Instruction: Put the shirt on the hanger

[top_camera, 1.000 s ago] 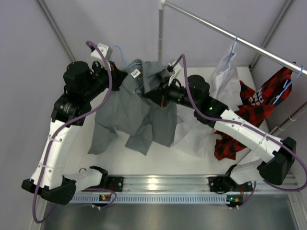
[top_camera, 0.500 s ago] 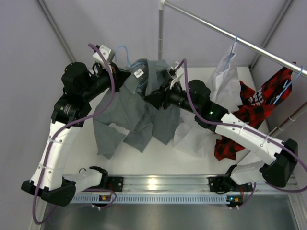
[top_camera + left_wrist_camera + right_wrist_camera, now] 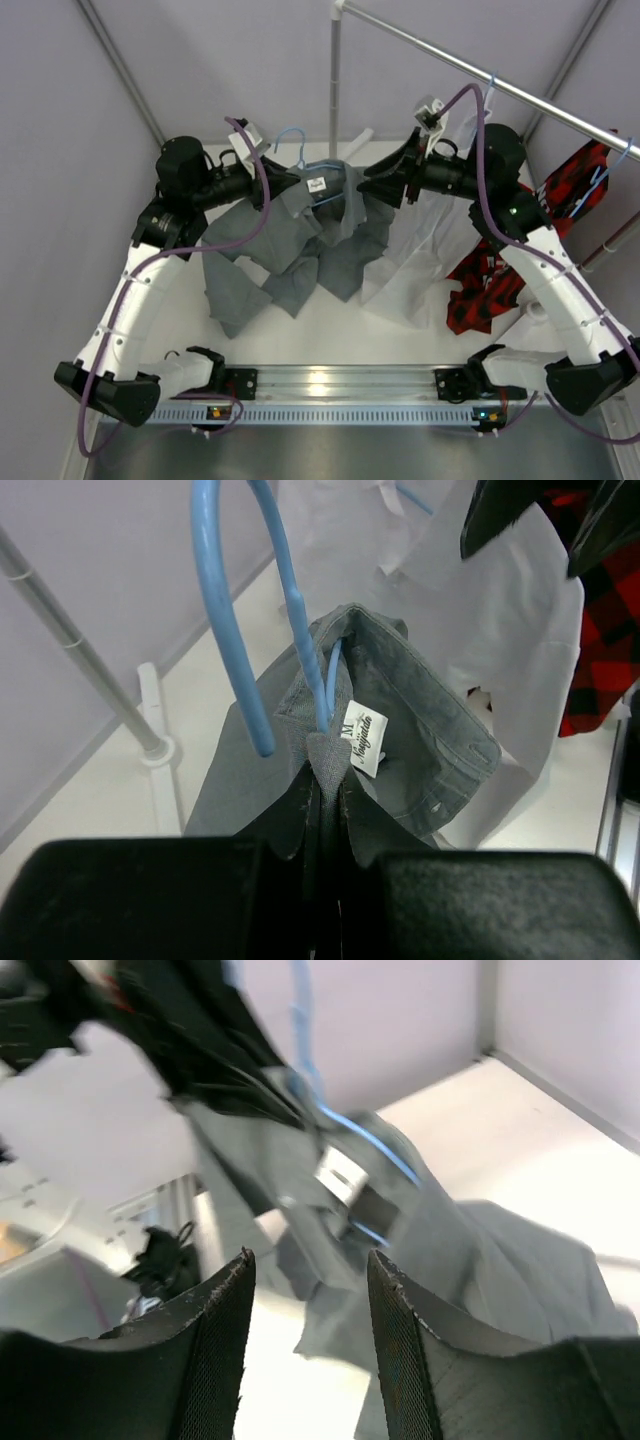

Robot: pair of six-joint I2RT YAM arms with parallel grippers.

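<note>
Tag inside the collar: the white sewn label (image 3: 360, 738) reads "M" plus a cursive word, not clearly legible. Plain grey collared button-up shirt (image 3: 300, 250) hangs by its collar, lower part draped on the white desk (image 3: 330, 320). Thin light-blue wire hanger (image 3: 228, 630) pokes its hook up out of the collar. Left gripper (image 3: 322, 780) is pinched tight on collar fabric at the hanger neck. Right gripper (image 3: 308, 1260) is partly open, holding nothing, facing the shirt; that view is blurred.

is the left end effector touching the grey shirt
Touching. The left wrist view shows the left end effector shut on the collar of the grey shirt, fabric pinched between its fingers.
</note>
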